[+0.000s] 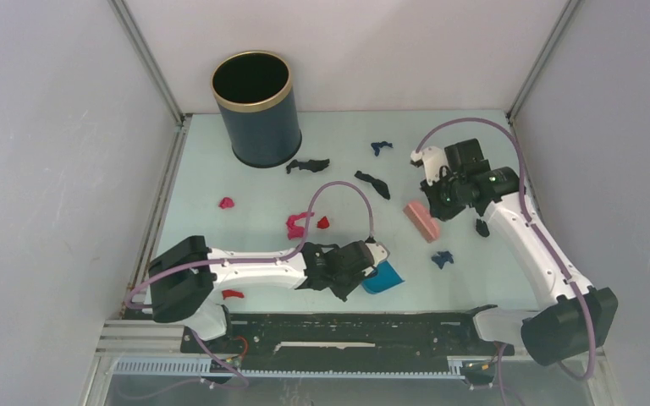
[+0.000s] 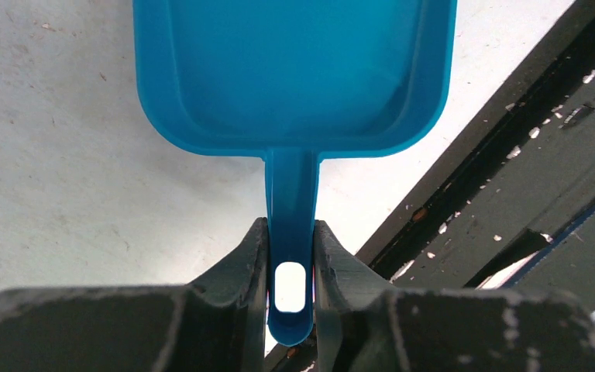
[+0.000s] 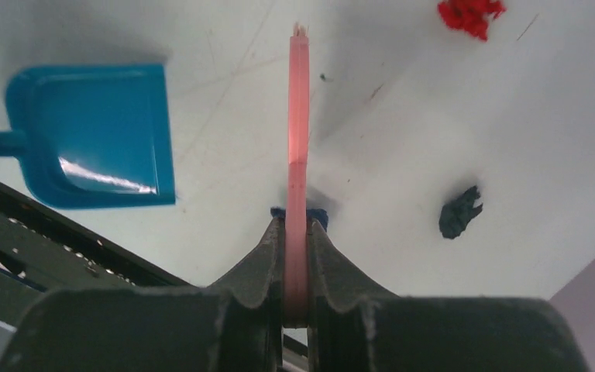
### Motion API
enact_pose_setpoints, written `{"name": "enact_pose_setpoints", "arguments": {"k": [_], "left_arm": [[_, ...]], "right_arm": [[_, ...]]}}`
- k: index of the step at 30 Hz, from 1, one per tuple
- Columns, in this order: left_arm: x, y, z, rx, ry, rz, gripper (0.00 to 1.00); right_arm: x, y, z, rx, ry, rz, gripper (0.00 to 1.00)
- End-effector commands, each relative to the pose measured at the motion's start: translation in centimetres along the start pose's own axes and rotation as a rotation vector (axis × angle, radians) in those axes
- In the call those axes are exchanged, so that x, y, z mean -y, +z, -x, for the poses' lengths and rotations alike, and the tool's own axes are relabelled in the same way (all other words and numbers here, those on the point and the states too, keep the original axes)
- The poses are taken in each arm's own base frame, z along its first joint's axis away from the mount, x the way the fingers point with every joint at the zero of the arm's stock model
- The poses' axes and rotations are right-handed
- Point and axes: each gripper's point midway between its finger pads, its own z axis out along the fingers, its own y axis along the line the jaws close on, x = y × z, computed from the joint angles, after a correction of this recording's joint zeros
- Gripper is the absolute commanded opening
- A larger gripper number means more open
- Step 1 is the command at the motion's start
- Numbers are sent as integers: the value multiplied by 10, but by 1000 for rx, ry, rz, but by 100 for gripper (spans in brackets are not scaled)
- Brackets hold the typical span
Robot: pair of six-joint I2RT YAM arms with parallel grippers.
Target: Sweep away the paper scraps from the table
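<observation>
Left gripper [image 2: 290, 232] is clamped tight on the handle of the blue dustpan [image 2: 294, 70], the pan down at the near edge of the table [image 1: 220, 245], close to the black base rail [image 1: 347, 326]. Right gripper [image 3: 297, 232] is pinched on the pink brush [image 3: 298, 116], which reaches down toward the tabletop. The paper scraps [image 1: 296, 225] lie scattered. A blue scrap [image 1: 443, 259] sits on the near side of the brush and right of the dustpan, close to both. A black scrap [image 1: 482, 227] is just beside the right arm. Pink ones lie beyond the left gripper, and more black and blue bits farther out toward the dark bin [image 1: 256, 108].
</observation>
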Motion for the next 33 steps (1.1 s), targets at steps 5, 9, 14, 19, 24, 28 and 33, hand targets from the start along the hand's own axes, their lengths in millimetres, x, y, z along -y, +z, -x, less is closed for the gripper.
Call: {"name": "enact_pose_setpoints", "arguments": {"k": [5, 9, 14, 19, 24, 28, 33], "left_arm": [[13, -32, 17, 85, -2, -93, 6], [15, -36, 13, 56, 4, -102, 5], [22, -32, 6, -31, 76, -113, 4], [30, -23, 8, -100, 85, -125, 4], [34, -8, 24, -90, 87, -112, 1], [29, 10, 39, -67, 95, -55, 0], [26, 18, 57, -23, 85, -9, 0]], "right_arm": [[36, -55, -1, 44, 70, -163, 0], [66, -53, -54, -131, 113, -308, 0], [73, -34, -92, -235, 113, -366, 0], [39, -18, -79, -180, 123, -195, 0], [-33, -8, -56, -99, 29, 130, 0], [-73, -20, -43, -41, -14, 298, 0], [-92, -44, -44, 7, -60, 400, 0]]}}
